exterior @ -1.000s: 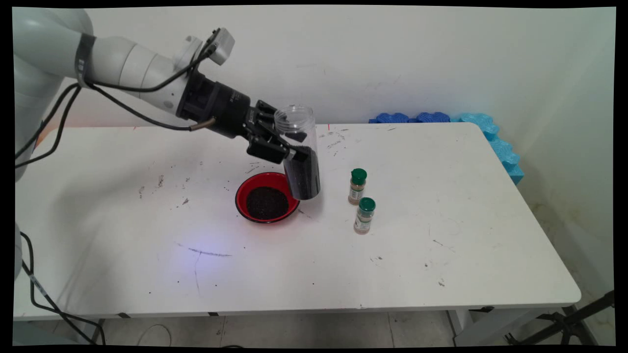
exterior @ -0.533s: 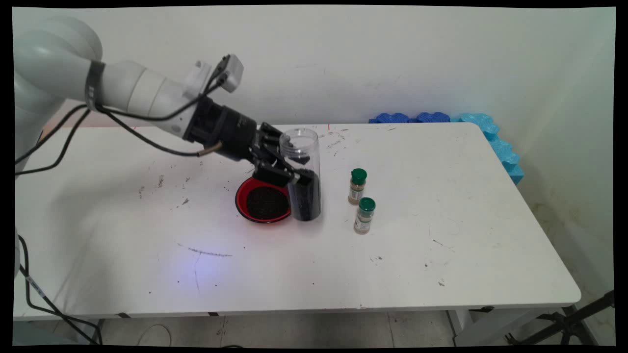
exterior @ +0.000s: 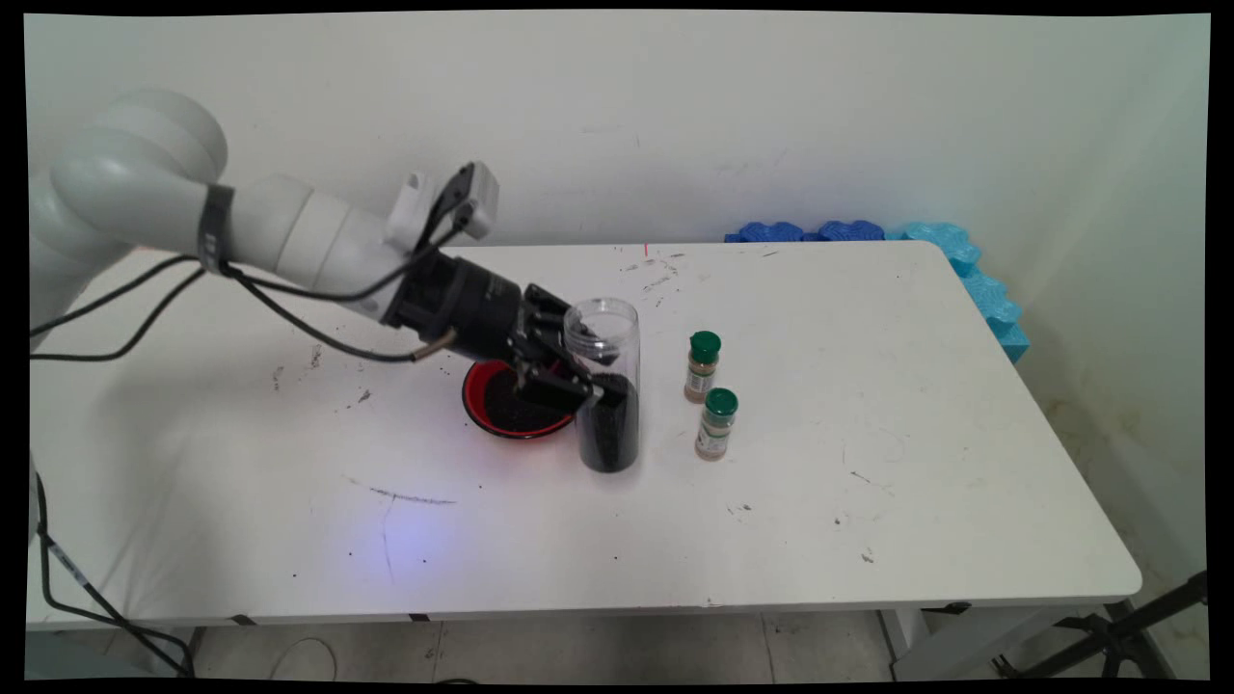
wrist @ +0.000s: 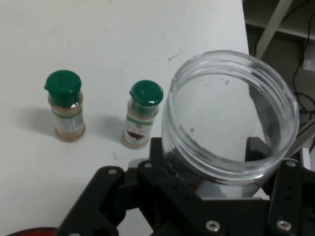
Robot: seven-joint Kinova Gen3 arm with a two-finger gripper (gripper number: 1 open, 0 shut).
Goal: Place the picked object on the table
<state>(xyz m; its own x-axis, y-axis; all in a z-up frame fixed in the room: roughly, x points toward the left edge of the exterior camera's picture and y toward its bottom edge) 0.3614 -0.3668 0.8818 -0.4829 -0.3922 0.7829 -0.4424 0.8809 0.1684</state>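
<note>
Beside the jar, clenched by the tool, the red bowl sits half hidden.

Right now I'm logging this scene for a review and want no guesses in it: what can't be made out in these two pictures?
- Bowl: main view, its right side is hidden by the claw and jar; hand view, only a red sliver at the bottom edge.
- Jar's base: hand view, covered by the claw's linkage; whether it touches the table is unclear in either view.
- Spice bottles' labels: too small to read.
</note>
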